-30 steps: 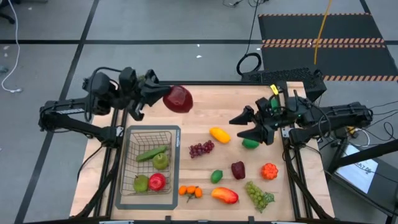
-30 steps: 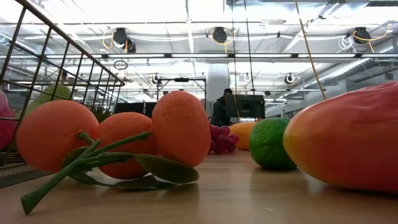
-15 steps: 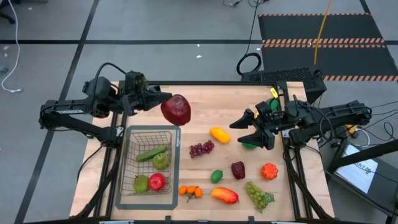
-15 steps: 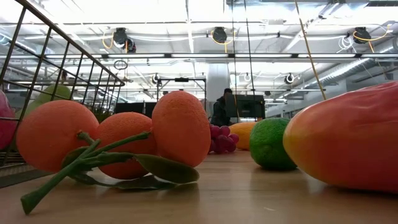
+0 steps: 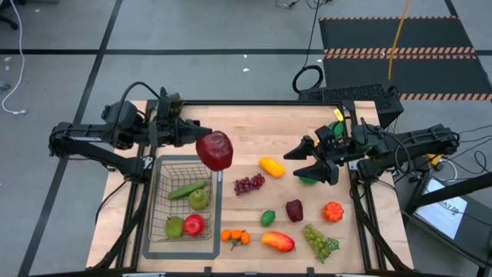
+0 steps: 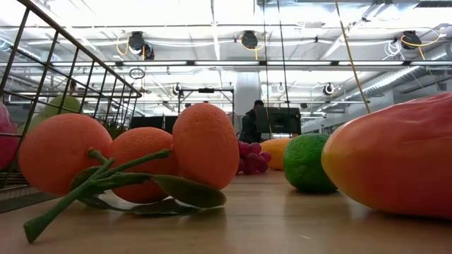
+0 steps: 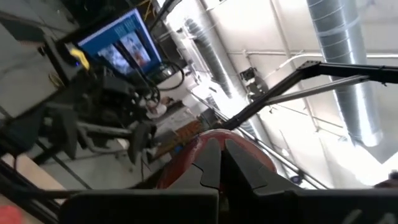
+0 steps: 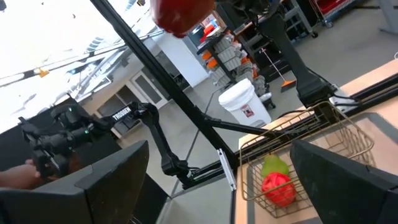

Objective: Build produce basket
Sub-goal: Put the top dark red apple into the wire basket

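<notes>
Risk, left side: possible fall of the dark red apple (image 5: pixel 215 149) outside the basket (image 5: pixel 156 200). Carried in the air just past the basket's far right corner rather than over its middle; if released here, likely to strike the wire rim and roll off across the worktop (image 5: pixel 254 127). Grip appears to sit on the fruit's near edge only, so a slip in transit also plausible.

Left gripper (image 5: pixel 191 135): fingers drawn together, clamped on the dark red apple. In the left wrist view, both fingertips (image 7: pixel 208 163) pressed against the red skin, no gap visible between them.

Basket: at the worktop's left front, resting on a flat grey mat. Already holds a cucumber (image 5: pixel 187 189), a green pear (image 5: pixel 199 199), a second green fruit (image 5: pixel 174 227) and a red apple (image 5: pixel 194 224). Little free floor left near the front; room remains at the far end.

Produce awaiting, middle to right: oranges (image 5: pixel 235 237), purple grapes (image 5: pixel 248 184), lime (image 5: pixel 267 218), mango (image 5: pixel 270 166), second mango (image 5: pixel 277 241), dark red fruit (image 5: pixel 294 209), green grapes (image 5: pixel 319 240), small orange fruit (image 5: pixel 332 211).

Right gripper (image 5: pixel 313 160): fingers spread wide apart, holding nothing, poised high over a green fruit (image 5: pixel 309 178) at the worktop's right. Secondary risk: a nudge sending that fruit rolling if lowered off-centre.
</notes>
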